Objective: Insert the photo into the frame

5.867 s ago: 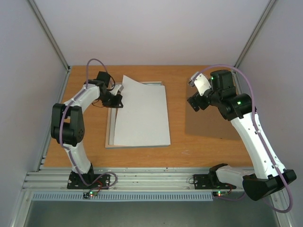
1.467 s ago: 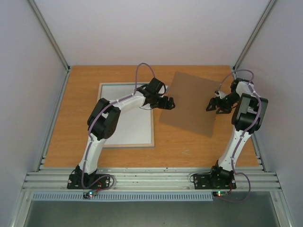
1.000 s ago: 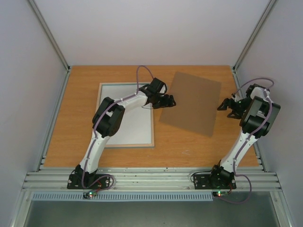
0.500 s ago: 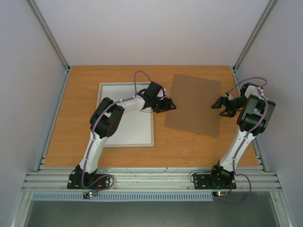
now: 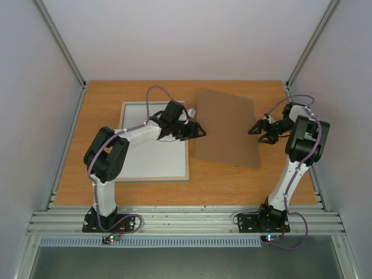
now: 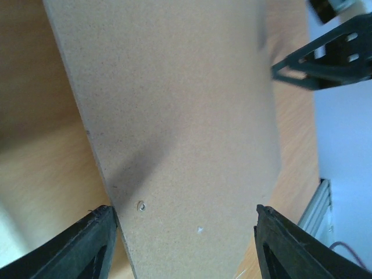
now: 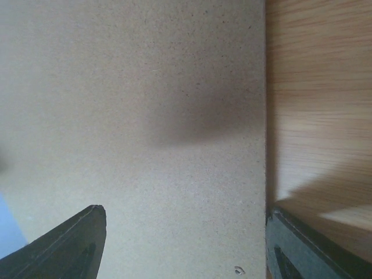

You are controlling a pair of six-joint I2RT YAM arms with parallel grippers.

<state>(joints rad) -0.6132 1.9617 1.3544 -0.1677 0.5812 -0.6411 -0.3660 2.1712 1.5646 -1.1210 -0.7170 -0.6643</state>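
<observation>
Sliding left since a moment ago, the board (image 5: 226, 128), flanked by the wide left pincer (image 5: 199, 131) and wide right pincer (image 5: 256, 132), nears the frame (image 5: 157, 178), so closing the back looks imminent.

The table (image 5: 273, 186) has an orange-brown wood-grain top, closed in by pale walls on the left, right and far sides. The frame (image 5: 151, 179) lies flat on it, left of centre, with its long sides running away from the near edge and a thin pale rim around a white face. Just right of it is a brown board (image 5: 224, 131), turned slightly askew, its left edge near the frame's right rim. Whether the board rests fully flat cannot be told.
</observation>
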